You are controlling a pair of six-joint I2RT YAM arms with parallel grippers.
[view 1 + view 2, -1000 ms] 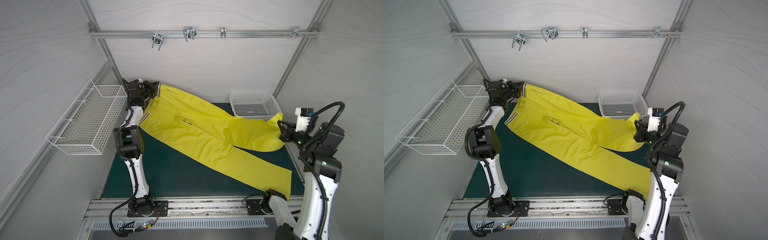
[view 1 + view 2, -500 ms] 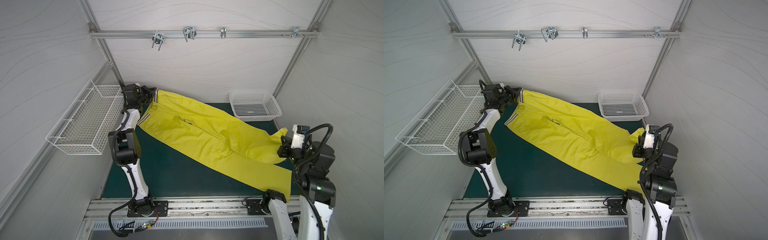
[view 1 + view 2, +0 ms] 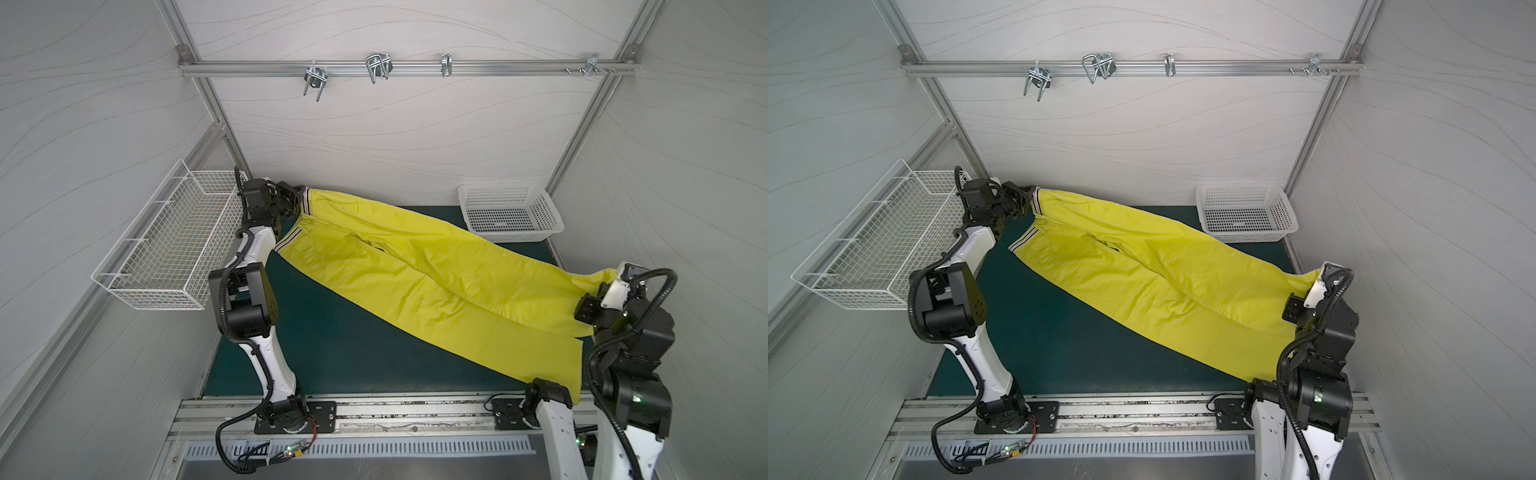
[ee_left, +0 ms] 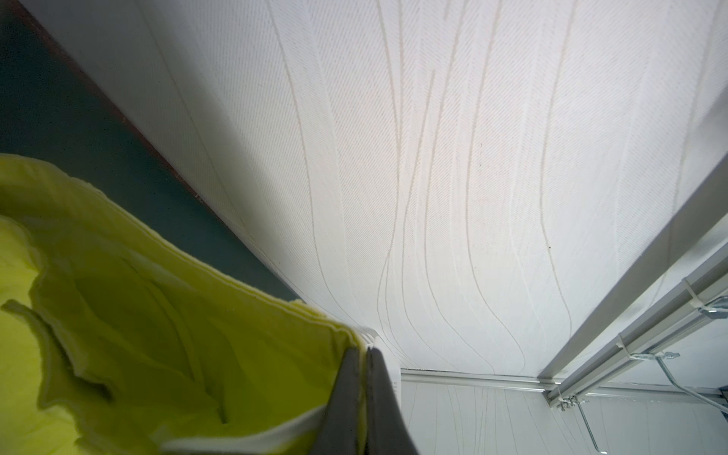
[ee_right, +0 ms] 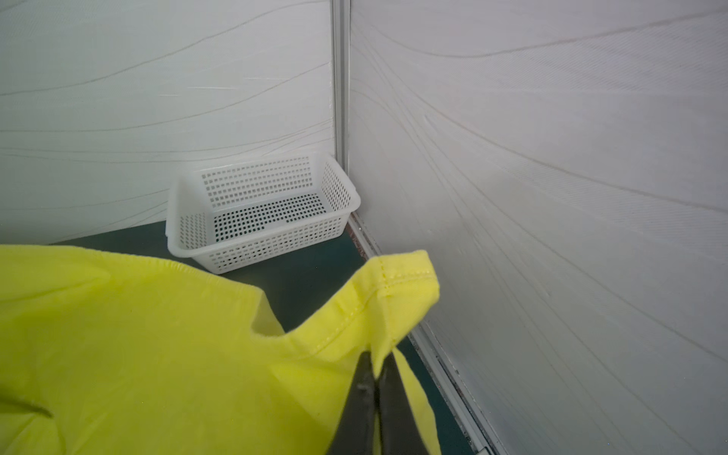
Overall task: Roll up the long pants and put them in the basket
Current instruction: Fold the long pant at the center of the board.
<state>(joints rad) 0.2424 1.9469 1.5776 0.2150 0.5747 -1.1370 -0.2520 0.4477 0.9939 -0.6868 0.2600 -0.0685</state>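
With the left fingers clenched on the striped waistband and the right fingers clenched on one leg hem, the long pants lie stretched slantwise across the desk, so lower both ends together under gentle tension to land them flat for rolling.

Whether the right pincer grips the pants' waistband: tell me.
No: the right wrist view shows the right pincer shut on the pants at a plain stitched leg hem.
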